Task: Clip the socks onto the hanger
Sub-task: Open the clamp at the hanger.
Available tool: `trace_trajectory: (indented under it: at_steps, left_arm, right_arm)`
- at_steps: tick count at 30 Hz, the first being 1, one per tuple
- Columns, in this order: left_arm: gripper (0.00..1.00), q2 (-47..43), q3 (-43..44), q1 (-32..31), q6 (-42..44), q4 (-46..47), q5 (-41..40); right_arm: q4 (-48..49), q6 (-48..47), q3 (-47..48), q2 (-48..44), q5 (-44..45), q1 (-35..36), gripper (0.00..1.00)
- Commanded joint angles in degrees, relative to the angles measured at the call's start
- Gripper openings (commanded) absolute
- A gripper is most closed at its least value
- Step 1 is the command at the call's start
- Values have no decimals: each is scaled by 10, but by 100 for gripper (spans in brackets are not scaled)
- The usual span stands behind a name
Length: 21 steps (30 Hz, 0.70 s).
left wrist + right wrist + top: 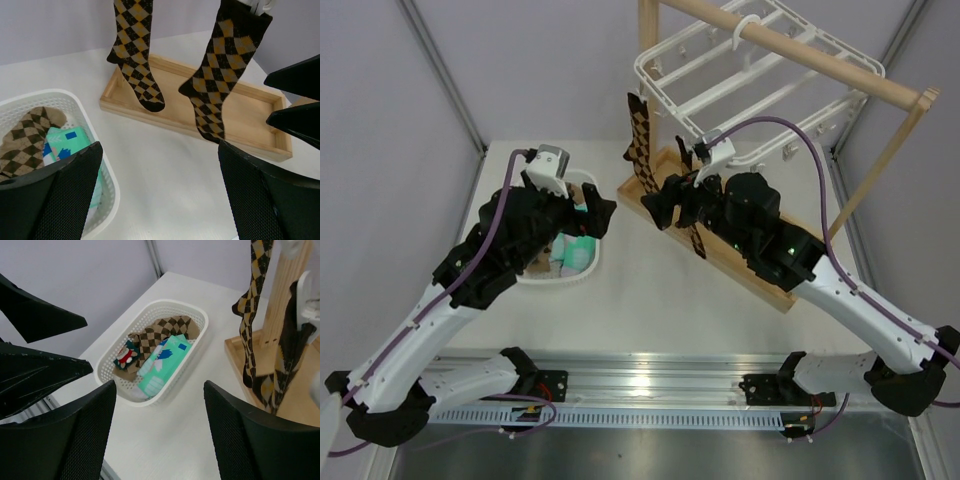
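The white grid hanger (745,32) hangs by its hook on the wooden rod. Two brown-and-tan argyle socks hang clipped from it, one (640,140) at the left and one (694,232) beside it; they show in the left wrist view as the left sock (135,55) and the right sock (220,75). More socks lie in the white basket (150,310): an argyle one (160,335), a dark teal one with a figure (125,355) and a mint green one (165,360). My left gripper (605,215) is open and empty above the basket's right side. My right gripper (655,205) is open and empty next to the second hanging sock.
The light wooden stand has a rod (800,50) and a tray base (250,100) under the hanging socks. The basket (560,280) sits left of the stand. The two grippers face each other, a short gap between them. Grey walls close the sides.
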Motion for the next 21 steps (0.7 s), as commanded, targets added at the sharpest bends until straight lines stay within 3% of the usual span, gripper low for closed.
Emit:
trace_trajectory:
  at_steps: [1,6,17,21]
  left_arm:
    - [99,-5,-1,3,-35,21,49]
    - [100,21,15,-9,-72,45,106]
    - [99,83,78,-44,-84,93,78]
    - [99,95,83,-45,-86,115,67]
  right_arm:
    - [-20,-7,31,-47,24,2,75]
    - [-83,-19,52,-105,61,2,85]
    - [-156,-59,67,-198,291,2,87]
    - [-157,-72,68,-201,331,-8,87]
